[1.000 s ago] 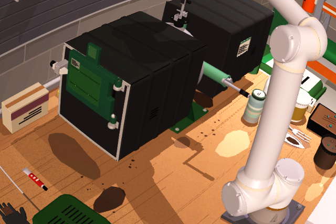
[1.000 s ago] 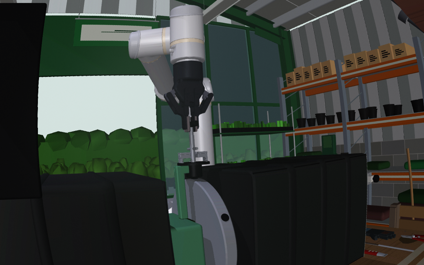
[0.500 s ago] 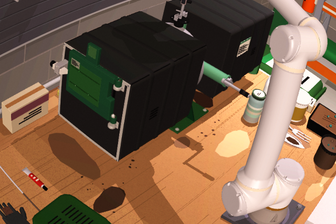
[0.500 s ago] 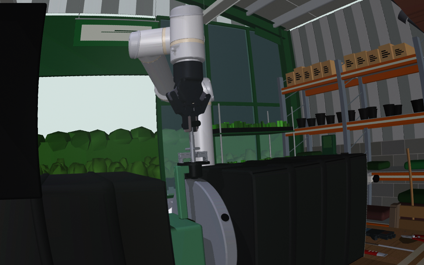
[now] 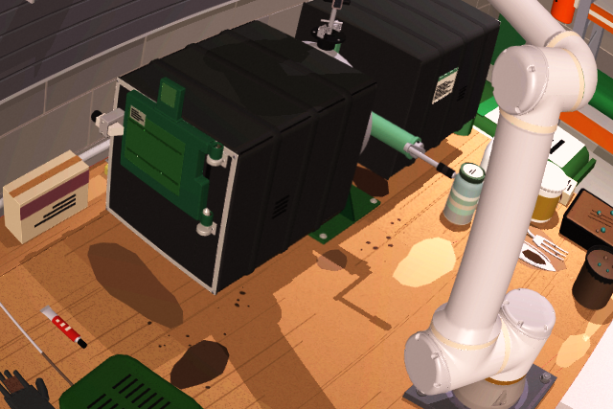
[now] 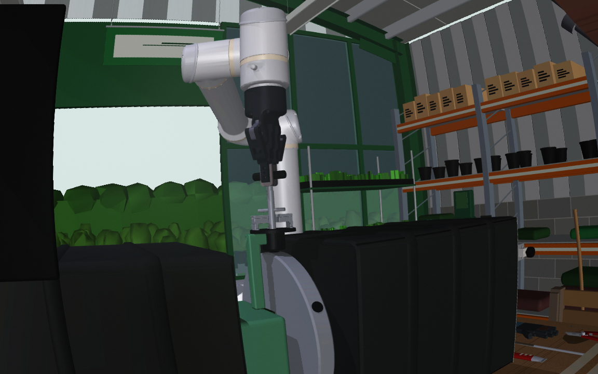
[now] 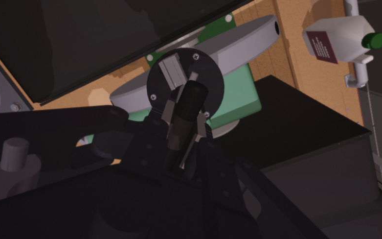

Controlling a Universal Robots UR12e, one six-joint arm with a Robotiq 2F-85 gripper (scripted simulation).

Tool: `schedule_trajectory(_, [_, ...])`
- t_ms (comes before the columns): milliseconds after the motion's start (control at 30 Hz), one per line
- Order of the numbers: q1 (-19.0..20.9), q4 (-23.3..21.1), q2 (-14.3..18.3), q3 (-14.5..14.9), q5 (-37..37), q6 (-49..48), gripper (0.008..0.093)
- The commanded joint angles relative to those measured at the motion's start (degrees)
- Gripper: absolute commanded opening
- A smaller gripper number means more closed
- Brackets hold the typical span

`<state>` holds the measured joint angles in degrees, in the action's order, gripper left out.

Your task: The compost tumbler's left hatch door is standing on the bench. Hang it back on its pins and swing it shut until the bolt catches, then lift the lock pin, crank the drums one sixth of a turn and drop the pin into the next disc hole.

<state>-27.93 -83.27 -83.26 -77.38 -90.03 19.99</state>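
Observation:
The lock pin (image 6: 271, 195) stands upright above the grey index disc (image 6: 299, 302), between the two black drums. My gripper (image 6: 269, 174) is right above it, and its fingers are closed on the pin's black T-handle (image 7: 186, 110). The pin's shaft runs down through a black collar (image 5: 328, 41) on the green post. A hole (image 6: 317, 306) shows on the disc's rim. The green hatch door (image 5: 163, 149) hangs on its two pins on the left drum's end and lies flat against the opening. The crank handle (image 5: 435, 163) sticks out at the front between the drums.
A striped can (image 5: 463, 194) stands just past the crank's tip. A cardboard box (image 5: 45, 195) sits left of the left drum. A green crate (image 5: 124, 387) lies at the front edge. Pots and a tray crowd the bench's right side. My arm's base (image 5: 475, 350) stands at the front right.

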Motion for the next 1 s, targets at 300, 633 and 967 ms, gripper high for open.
schedule_trajectory(300, [0.0, -0.1, -0.3, 0.5, 0.0, -18.5, 0.0080])
schedule_trajectory(633, [0.0, -0.1, -0.3, 0.5, 0.0, -34.2, 0.0080])
schedule_trajectory(967, [0.0, -0.1, -0.3, 0.5, 0.0, -44.0, 0.0080])
